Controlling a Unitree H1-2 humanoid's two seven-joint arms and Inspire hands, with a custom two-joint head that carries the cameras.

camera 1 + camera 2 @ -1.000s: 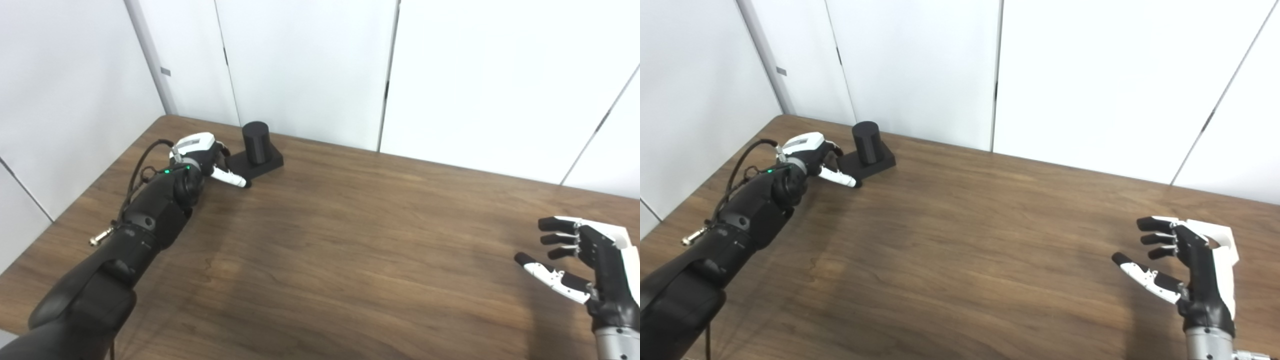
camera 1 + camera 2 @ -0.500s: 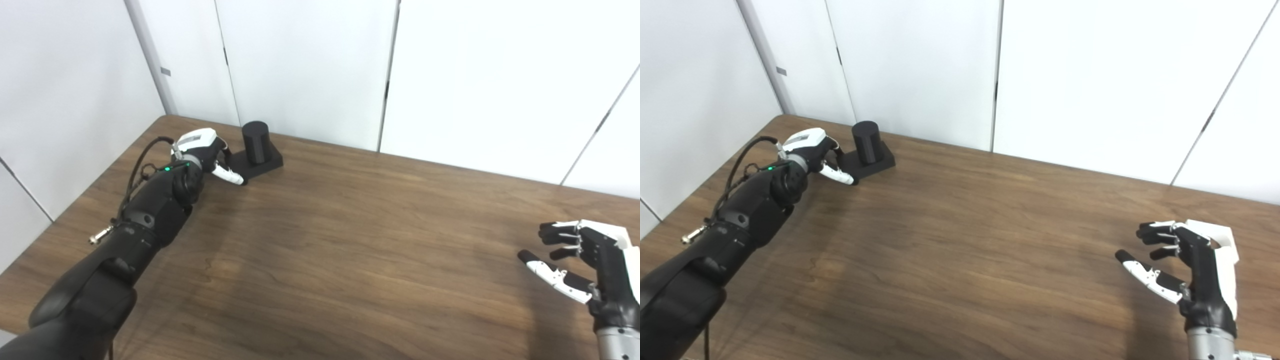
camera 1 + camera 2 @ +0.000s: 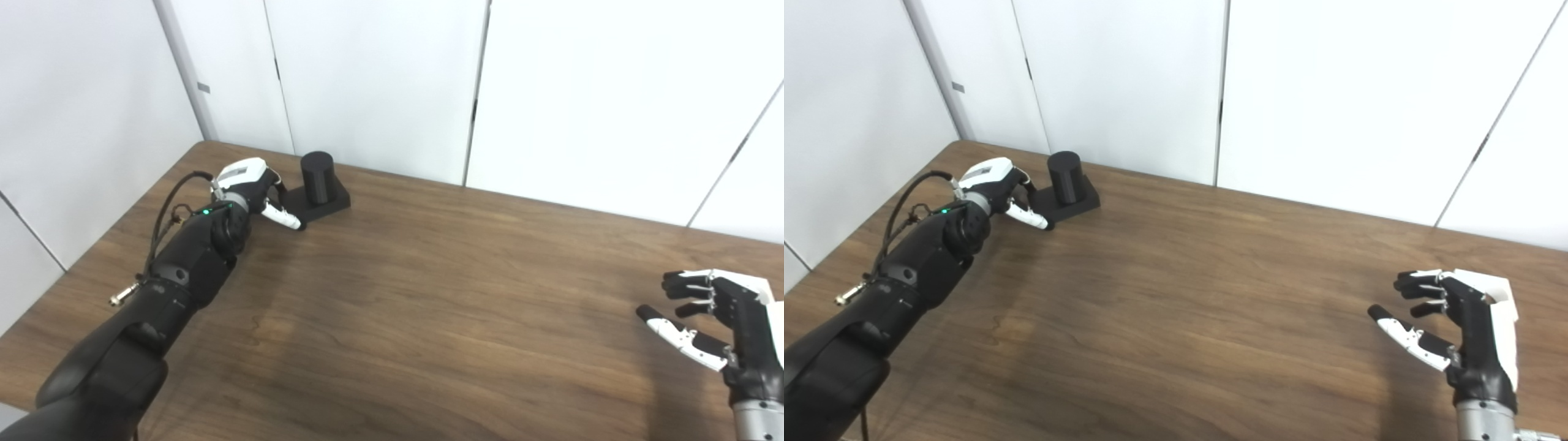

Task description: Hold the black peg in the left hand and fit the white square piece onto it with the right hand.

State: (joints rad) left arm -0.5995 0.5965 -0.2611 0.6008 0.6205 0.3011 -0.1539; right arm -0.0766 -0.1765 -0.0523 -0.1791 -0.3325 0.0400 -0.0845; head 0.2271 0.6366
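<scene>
The black peg (image 3: 316,177) is a short upright cylinder on a flat square black base (image 3: 331,204). It stands at the table's far left, near the back edge. My left hand (image 3: 252,184) is at the base's left edge, with its fingers curled onto the base and its thumb (image 3: 283,217) along the front side. The peg still rests on the table. My right hand (image 3: 716,321) hovers open and empty over the front right of the table, fingers half curled. No white square piece shows in either view.
The wooden table (image 3: 429,294) runs to white wall panels (image 3: 380,79) close behind the peg. A cable (image 3: 168,205) loops off my left forearm.
My left hand has closed in on the peg's base, and the peg has shifted slightly right. My right hand has stayed at about the same height and curled its fingers more.
</scene>
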